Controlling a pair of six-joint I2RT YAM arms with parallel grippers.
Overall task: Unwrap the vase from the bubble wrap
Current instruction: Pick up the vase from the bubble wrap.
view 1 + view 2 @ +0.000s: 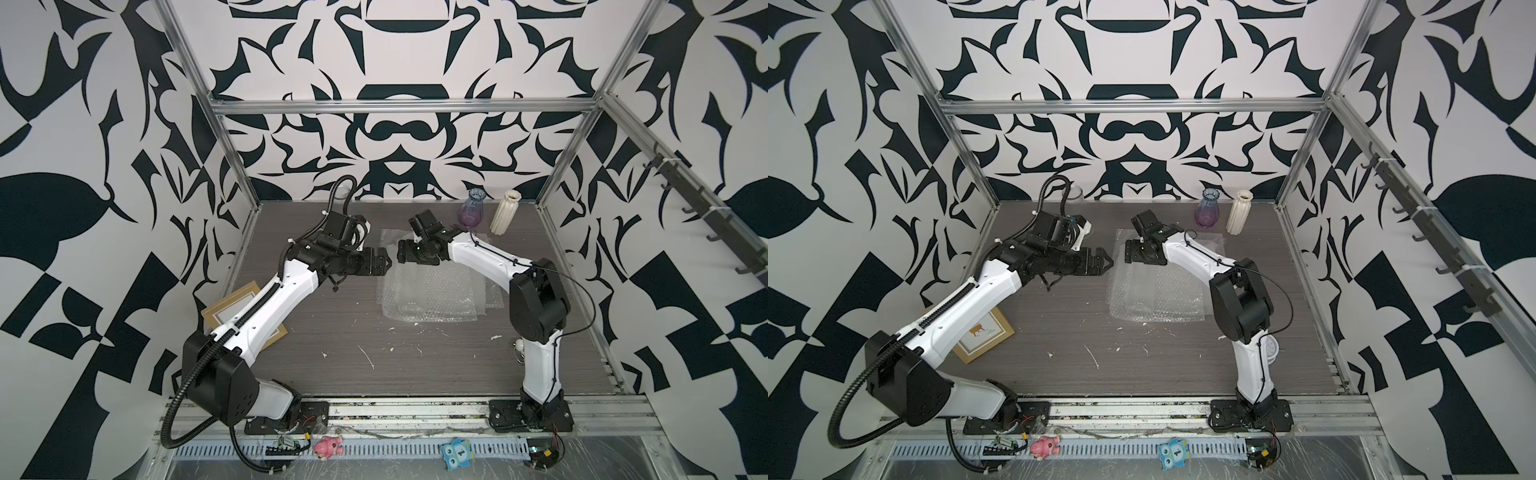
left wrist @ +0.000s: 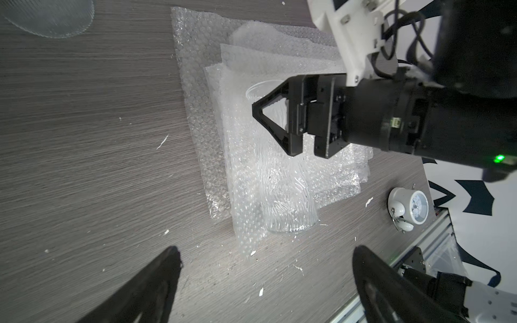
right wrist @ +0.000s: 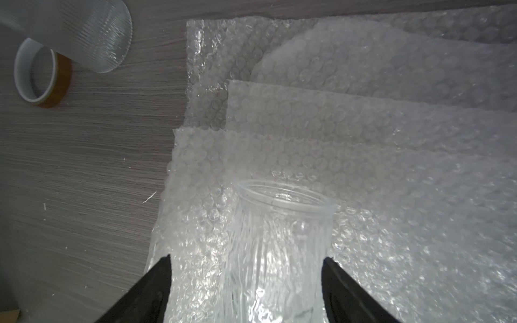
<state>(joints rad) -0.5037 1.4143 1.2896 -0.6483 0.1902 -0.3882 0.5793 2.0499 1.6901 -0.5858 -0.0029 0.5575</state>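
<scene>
at the far left you have a picture frame lying flat, partly under the left arm. your left gripper hangs above the table just left of the wrap. in the left wrist view its fingers stand wide apart with only bare tabletop between them, so it holds nothing. next comes the bubble wrap: several flat sheets, loosely stacked and overlapping, near the middle of the table. the vase, clear ribbed glass, lies bare on its side on the top sheet, mouth toward the back wall. your right gripper is over the vase near its mouth, jaws spread to either side of the glass. one side shows a plain gap, and you cannot tell whether the other fingertip touches. further right, at the back edge, a purple vase and a white ribbed vase stand upright just beside each other.
</scene>
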